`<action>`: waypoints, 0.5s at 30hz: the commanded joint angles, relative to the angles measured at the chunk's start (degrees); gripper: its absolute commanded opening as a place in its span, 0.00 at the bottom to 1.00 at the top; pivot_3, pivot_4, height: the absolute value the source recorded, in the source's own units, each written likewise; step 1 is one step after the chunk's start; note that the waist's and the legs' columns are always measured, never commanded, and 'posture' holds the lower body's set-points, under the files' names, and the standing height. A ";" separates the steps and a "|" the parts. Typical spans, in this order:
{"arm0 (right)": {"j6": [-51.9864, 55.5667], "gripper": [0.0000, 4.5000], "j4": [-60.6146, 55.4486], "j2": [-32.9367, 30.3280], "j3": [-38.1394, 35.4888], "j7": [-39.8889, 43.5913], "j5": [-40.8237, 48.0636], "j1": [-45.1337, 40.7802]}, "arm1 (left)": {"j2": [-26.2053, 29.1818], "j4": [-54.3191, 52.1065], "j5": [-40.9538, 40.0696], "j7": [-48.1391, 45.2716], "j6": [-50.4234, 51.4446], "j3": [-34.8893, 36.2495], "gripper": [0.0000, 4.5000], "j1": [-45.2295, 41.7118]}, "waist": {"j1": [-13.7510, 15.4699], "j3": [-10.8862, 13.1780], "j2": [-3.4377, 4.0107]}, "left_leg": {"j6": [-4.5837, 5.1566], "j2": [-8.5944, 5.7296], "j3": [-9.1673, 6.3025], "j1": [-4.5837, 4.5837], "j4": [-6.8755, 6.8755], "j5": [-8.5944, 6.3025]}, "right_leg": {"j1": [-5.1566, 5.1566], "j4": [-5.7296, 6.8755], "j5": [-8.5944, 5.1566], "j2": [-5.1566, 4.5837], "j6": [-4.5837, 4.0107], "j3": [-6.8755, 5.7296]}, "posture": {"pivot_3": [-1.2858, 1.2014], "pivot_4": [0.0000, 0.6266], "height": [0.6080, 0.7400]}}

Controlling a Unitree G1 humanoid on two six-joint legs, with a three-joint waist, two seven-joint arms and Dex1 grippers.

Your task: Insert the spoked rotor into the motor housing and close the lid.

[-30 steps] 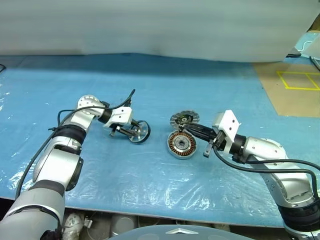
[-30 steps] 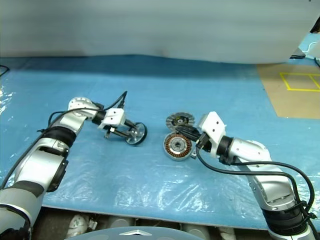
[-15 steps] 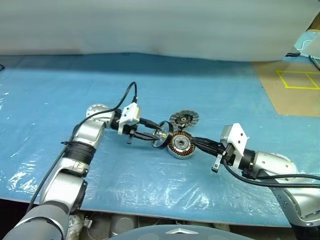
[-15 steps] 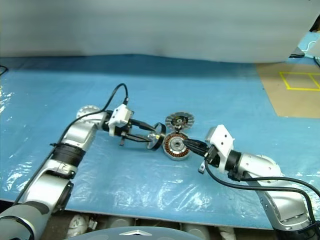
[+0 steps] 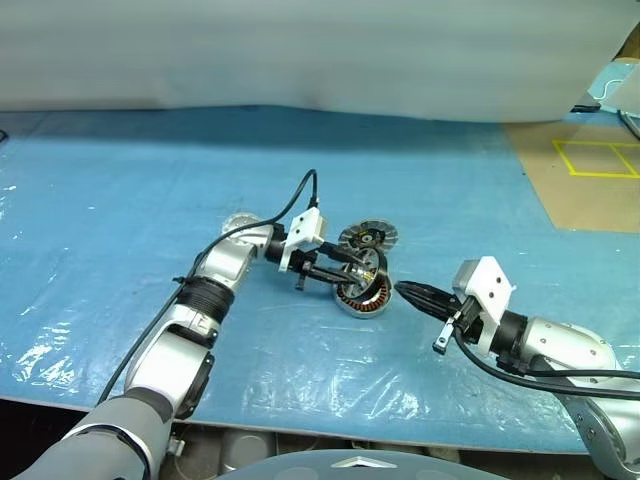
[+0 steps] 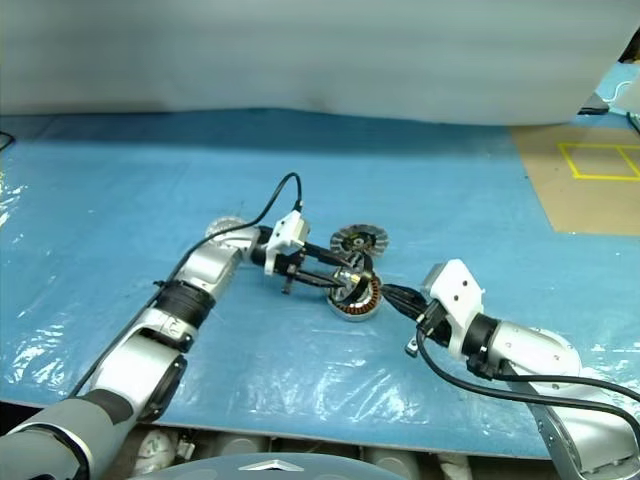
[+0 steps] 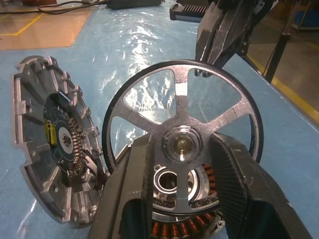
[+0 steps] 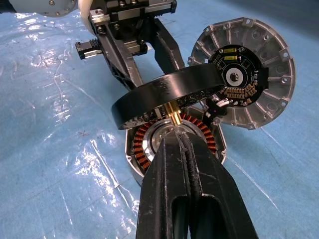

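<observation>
My left gripper (image 5: 352, 268) is shut on the spoked rotor (image 7: 182, 107), its fingers (image 7: 130, 196) clamping the hub on both sides. The rotor hangs tilted just above the motor housing (image 5: 362, 297), a silver puck with copper windings (image 8: 143, 145) lying on the blue sheet. The rotor's small brass shaft points at the housing's centre. The ribbed grey lid (image 5: 368, 237) stands tilted on its edge just behind the housing, touching it or nearly so. My right gripper (image 5: 404, 290) is shut and empty, its tips just to the right of the housing.
A crinkled blue plastic sheet (image 5: 150, 200) covers the table. A brown board with yellow tape lines (image 5: 590, 165) lies at the far right. A white wall of sheeting runs along the back.
My left arm has swung to the right with the rotor, from well left of the housing to just over it. My right gripper has drawn back off the housing toward the right.
</observation>
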 commanded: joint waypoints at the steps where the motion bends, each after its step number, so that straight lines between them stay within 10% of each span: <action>1: -0.03 0.00 -2.64 0.39 -1.77 -1.25 0.57 0.51 | -0.16 1.72 1.88 -0.01 -1.97 -1.18 0.29 -1.70 | 0.03 0.00 0.00 | 0.00 -0.01 -0.02 0.00 0.00 0.00 | 0.00 0.00 0.00 0.00 0.01 0.00 | 0.52 0.24 1.00; 15: 1.03 0.00 -3.06 0.10 -1.62 -3.63 0.38 0.00 | 0.87 5.84 7.95 0.06 -7.16 -4.14 0.29 -4.59 | 0.26 0.00 0.00 | -0.01 -0.05 -0.60 0.08 0.03 0.00 | 0.20 -0.01 0.07 0.00 0.14 -0.06 | 0.52 0.24 1.00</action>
